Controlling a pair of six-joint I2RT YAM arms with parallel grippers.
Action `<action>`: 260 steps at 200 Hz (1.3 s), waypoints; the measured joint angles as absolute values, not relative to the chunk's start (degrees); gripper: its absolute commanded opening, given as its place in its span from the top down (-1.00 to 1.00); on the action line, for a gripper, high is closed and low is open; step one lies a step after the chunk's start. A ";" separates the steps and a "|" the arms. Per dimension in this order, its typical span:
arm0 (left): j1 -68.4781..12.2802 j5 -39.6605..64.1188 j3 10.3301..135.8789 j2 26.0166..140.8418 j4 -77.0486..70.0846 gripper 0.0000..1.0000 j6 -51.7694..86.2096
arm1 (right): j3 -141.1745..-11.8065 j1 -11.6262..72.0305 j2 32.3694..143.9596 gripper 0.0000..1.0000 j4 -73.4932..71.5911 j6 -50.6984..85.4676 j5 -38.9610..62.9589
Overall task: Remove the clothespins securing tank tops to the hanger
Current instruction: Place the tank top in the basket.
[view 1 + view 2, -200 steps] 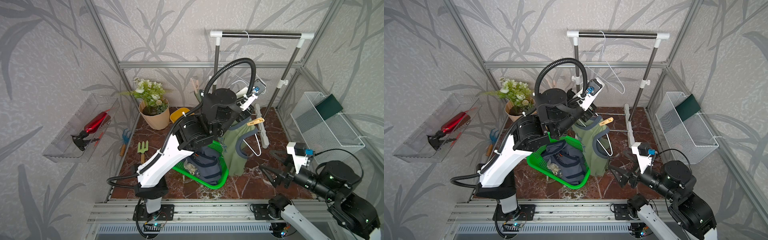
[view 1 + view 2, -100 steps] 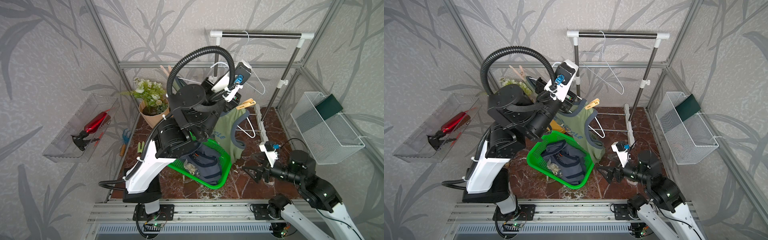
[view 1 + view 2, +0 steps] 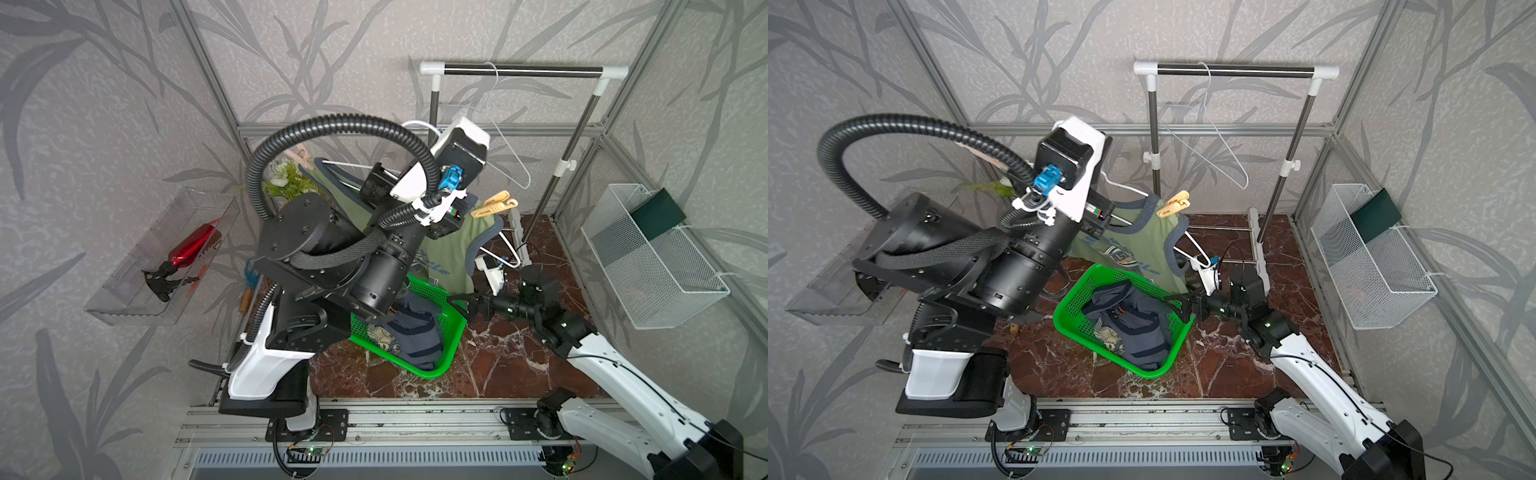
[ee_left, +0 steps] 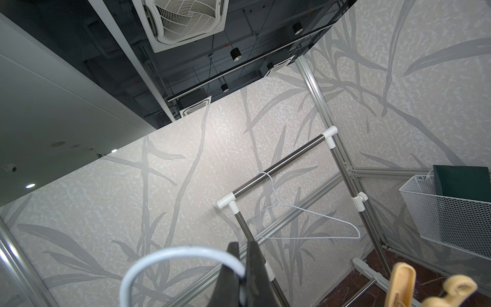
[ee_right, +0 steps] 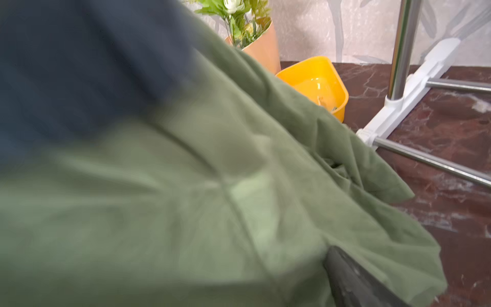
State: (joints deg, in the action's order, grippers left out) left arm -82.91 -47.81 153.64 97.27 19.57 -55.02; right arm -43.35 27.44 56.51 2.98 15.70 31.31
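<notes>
Checked writing first: found blue script and a crest-like badge across the chest of the olive-green tank top (image 3: 1133, 237), too creased and small to read in both top views; found a cream winged print on the slate-blue tank top (image 3: 1133, 328), with no legible words. Located the slate-blue tank top crumpled inside the green basket (image 3: 1071, 320) on the marble floor, and the olive-green one draped on the held hanger (image 4: 170, 252), up above the basket and tilted. Counted one clothespin (image 3: 494, 205) clipped on the shoulder strap nearer the clothes rail (image 3: 523, 70), shown again in the left wrist view but cut off by the frame edge. Noted a second pale tan clip (image 3: 297, 155) at the opposite shoulder, mostly behind the corrugated hose (image 3: 332, 122). Could not see the left gripper (image 4: 243, 245) in either top view, masked by its own wrist camera housing. Confirmed in the left wrist view black fingers (image 4: 253, 263) pressed together on the white hook wire of the held hanger. Recorded the left arm standing high, elbow folded, wrist tipped up toward wall and ceiling. Recorded the right arm stretched low and forward, right gripper (image 3: 1177, 308) well above the basket rim, just beside the olive hem, jaws spread wide; could not confirm any cloth between them. Found the right wrist view filled by blurred olive cloth, with one dark finger (image 5: 353, 281) at its edge and a dark blue patch too soft to identify. Noted an empty hanger (image 4: 305, 238) hooked on the rail.
</notes>
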 measured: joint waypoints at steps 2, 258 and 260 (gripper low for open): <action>-83.15 -47.99 153.64 97.17 19.38 1.00 -55.44 | -43.42 27.44 56.82 -0.81 2.59 15.73 31.31; -88.86 -56.93 130.65 86.02 5.43 1.00 -67.16 | -54.52 46.06 67.35 0.99 -23.57 24.73 27.16; -88.49 -56.93 129.78 85.65 5.65 1.00 -66.72 | -53.93 46.04 67.35 0.98 -23.57 24.64 26.87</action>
